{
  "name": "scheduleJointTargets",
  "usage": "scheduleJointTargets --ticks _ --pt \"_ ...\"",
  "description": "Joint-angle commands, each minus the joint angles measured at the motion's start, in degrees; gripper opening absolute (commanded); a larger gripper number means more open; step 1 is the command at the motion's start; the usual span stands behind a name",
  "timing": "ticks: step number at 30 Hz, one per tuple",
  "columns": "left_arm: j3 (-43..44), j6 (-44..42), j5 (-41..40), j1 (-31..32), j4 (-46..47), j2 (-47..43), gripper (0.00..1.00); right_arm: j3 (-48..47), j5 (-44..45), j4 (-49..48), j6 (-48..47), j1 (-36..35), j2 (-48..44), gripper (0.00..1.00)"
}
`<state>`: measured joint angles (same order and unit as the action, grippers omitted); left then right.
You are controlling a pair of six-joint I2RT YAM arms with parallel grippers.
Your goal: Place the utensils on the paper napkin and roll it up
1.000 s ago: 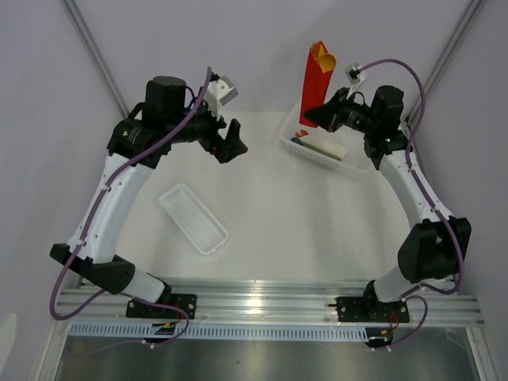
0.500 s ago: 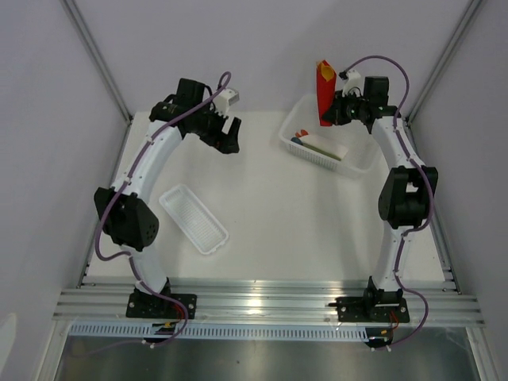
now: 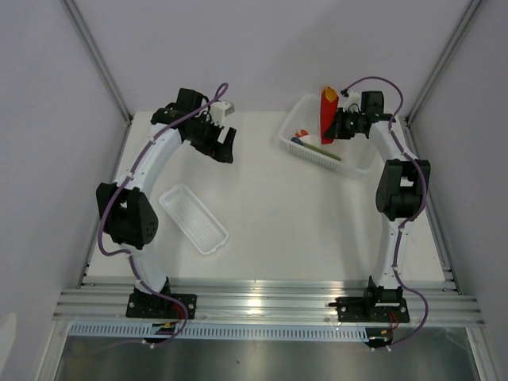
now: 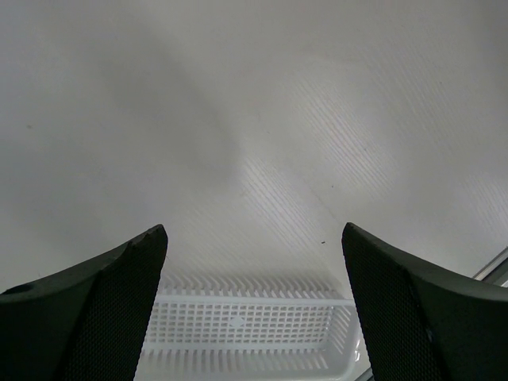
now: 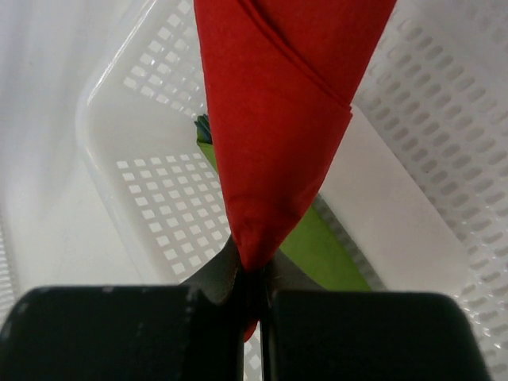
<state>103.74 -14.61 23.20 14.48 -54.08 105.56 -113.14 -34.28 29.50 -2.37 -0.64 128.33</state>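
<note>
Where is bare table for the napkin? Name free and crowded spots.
Free: the middle of the table between white tray and mesh basket. Crowded: the basket corner, where the right gripper holds the red napkin; far left, under the open left gripper.

A white tray (image 3: 193,218) lies on the desk (image 3: 278,214), well apart from the left claw (image 3: 225,148), nearer the bases. Below the right claw (image 5: 254,286) sits a mesh basket (image 5: 155,202) holding a green item (image 5: 321,250) and a white one (image 5: 397,230).

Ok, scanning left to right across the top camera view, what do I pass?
The white tray → left gripper → paper napkin, pinched by the right gripper above the mesh basket.
</note>
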Motion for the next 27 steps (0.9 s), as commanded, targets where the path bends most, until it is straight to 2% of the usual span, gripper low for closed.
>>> scheduleJointTargets --ticks 1,4,6,8,10,14,17,20,24,27 --pt "1.99 -0.24 -0.61 -0.77 0.38 2.19 0.93 1.86 -3.33 -2.32 7.17 1.79 1.48 0.0" --pt "2.69 -0.24 0.0 -0.86 -0.05 3.6 0.93 5.47 -4.3 -5.5 10.1 1.7 1.66 0.0" --pt "3.22 -0.59 0.44 -1.29 -0.41 4.22 0.93 4.08 -0.63 -3.32 8.97 1.61 1.48 0.0" --pt "3.13 -0.77 0.79 -2.26 0.03 4.39 0.93 1.88 4.54 1.5 4.15 1.61 0.96 0.0" --pt "3.13 -1.12 0.97 -2.79 0.47 4.48 0.93 -1.79 6.15 4.59 0.55 1.61 0.43 0.0" --pt "2.87 -1.3 -0.26 -3.23 0.3 3.87 0.93 -6.65 4.58 11.18 -8.77 1.61 1.13 0.0" --pt "2.17 -0.77 -0.09 -3.23 -0.23 2.73 0.92 -8.23 4.39 14.88 -12.21 1.61 3.66 0.0" --pt "1.2 -0.94 -0.79 -3.32 -0.23 1.67 0.92 -12.26 10.97 20.93 -15.64 1.44 6.57 0.0" --pt "0.23 -1.12 -0.97 -3.23 -0.06 1.23 0.92 -10.7 12.23 23.24 -17.84 1.0 4.75 0.0" --pt "-0.12 -0.77 -0.53 -3.23 0.47 1.67 0.92 -3.44 10.03 20.09 -17.14 0.82 0.19 0.0"
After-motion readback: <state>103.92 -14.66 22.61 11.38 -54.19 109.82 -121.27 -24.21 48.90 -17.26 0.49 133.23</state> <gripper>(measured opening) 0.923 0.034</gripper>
